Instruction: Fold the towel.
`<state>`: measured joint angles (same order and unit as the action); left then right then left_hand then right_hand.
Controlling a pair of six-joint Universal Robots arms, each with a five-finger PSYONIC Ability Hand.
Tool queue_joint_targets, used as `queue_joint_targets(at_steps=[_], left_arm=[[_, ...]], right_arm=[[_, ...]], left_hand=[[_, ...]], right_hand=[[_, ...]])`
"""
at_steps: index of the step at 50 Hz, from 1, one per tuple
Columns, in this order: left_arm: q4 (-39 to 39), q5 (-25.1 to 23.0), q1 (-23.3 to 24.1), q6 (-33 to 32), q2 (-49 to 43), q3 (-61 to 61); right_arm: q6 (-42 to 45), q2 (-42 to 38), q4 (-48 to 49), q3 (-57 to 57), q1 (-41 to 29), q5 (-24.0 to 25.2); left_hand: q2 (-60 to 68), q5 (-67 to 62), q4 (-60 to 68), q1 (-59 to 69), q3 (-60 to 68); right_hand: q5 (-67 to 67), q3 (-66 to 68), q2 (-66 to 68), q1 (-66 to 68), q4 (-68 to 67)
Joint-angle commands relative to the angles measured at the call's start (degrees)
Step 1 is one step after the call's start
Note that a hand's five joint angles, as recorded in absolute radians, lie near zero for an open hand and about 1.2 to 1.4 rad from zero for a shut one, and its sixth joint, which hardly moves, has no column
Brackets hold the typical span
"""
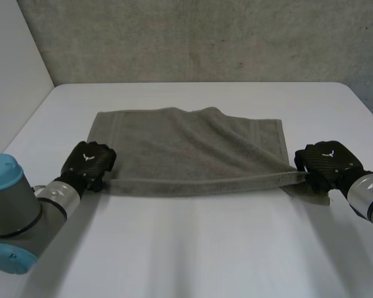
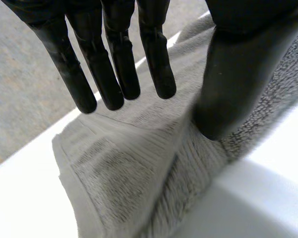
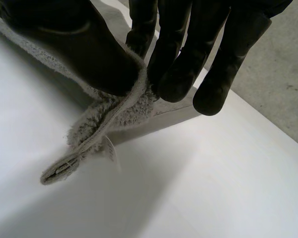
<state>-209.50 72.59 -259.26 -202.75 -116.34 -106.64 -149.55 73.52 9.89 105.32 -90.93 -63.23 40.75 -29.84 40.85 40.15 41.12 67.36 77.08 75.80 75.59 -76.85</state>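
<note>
A grey towel (image 1: 186,149) lies across the middle of the white table (image 1: 205,248), its near edge pulled into a straight line between my two hands. My left hand (image 1: 87,160) sits at the towel's near left corner. In the left wrist view its fingers (image 2: 109,64) are straight and spread above the towel (image 2: 129,168), and only the thumb (image 2: 228,84) rests on the cloth. My right hand (image 1: 326,160) is at the near right corner. There the thumb (image 3: 89,54) and fingers (image 3: 179,74) pinch the towel's edge (image 3: 109,114), with the corner and a small label hanging past them.
A concrete wall (image 1: 205,37) rises behind the table's far edge, and a pale wall (image 1: 12,56) stands at the left. My left arm's grey joint with a light-blue cap (image 1: 6,211) is at the near left. Bare table runs along the front.
</note>
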Motion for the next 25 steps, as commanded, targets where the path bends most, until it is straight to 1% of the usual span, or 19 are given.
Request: queue_joint_targets(at_steps=[1,4,9,15,16,17,19,20,21,22,24,25], left_arm=[[8.39,-0.26,-0.28,-0.54,0.85,0.90],[10.07,-0.26,-0.72,-0.54,0.67,1.52],[10.69,0.00,-1.08,-0.54,0.58,2.58],[10.25,0.71,-2.83,-0.54,0.58,2.75],[10.16,0.71,-3.01,-0.54,0.58,2.84],[10.16,0.71,-3.01,-0.54,0.58,2.84],[10.16,0.71,-3.27,-0.46,0.32,3.19],[10.16,0.71,-3.27,-0.46,0.32,3.19],[10.16,0.71,-3.36,-0.46,0.15,3.28],[10.16,0.71,-3.36,-0.46,0.15,3.28],[10.42,0.71,-3.36,-0.54,-0.12,3.37],[10.43,0.71,-3.36,-0.54,-0.12,3.37]], right_arm=[[0.39,-0.22,-0.05,0.32,-0.21,0.03],[0.31,-0.22,-0.05,0.23,-0.13,0.03],[0.31,-0.22,-0.05,0.06,0.05,0.03],[0.22,-0.22,-0.05,-0.56,0.58,0.03],[0.22,-0.22,-0.05,-0.56,0.58,0.03],[0.48,-0.31,-0.05,-0.56,0.58,0.03],[0.57,-0.31,-0.05,-0.64,0.49,0.03],[0.66,-0.57,-0.05,-0.56,0.49,0.03],[0.66,-0.57,-0.05,-0.56,0.49,0.03],[0.66,-1.01,-0.05,-0.64,0.49,0.03],[0.66,-1.28,-0.05,-0.64,0.40,0.03],[0.66,-1.45,-0.05,-0.64,0.23,0.03]], left_hand=[[-9.65,8.74,-9.75,-9.05,-10.02],[-12.86,11.95,-12.96,-12.26,-13.24],[-12.71,11.79,-12.80,-12.11,-13.08],[-10.53,9.61,-10.62,-9.93,-10.90],[-7.69,6.78,-7.78,-7.09,-8.06],[-7.66,6.75,-7.76,-7.06,-8.03],[3.89,-4.80,3.79,4.49,3.51],[3.95,-4.86,3.85,4.55,3.58],[8.44,-9.36,8.35,9.04,8.07],[8.49,-9.40,8.39,9.09,8.12],[18.03,-18.94,17.93,18.63,17.66],[18.08,-18.99,17.98,18.68,17.71]], right_hand=[[2.64,2.92,4.20,4.41,-3.15],[2.64,2.92,4.20,4.41,-3.15],[2.64,2.92,4.20,4.41,-3.15],[2.64,2.92,4.20,4.41,-3.15],[2.64,2.92,4.20,4.41,-3.15],[2.64,2.92,4.20,4.41,-3.15],[2.64,2.92,4.20,4.41,-3.15],[2.64,2.92,4.20,4.41,-3.15],[2.64,2.92,4.20,4.41,-3.15],[2.64,2.92,4.20,4.41,-3.15],[2.64,2.92,4.20,4.41,-3.15],[2.64,2.92,4.20,4.41,-3.15]])
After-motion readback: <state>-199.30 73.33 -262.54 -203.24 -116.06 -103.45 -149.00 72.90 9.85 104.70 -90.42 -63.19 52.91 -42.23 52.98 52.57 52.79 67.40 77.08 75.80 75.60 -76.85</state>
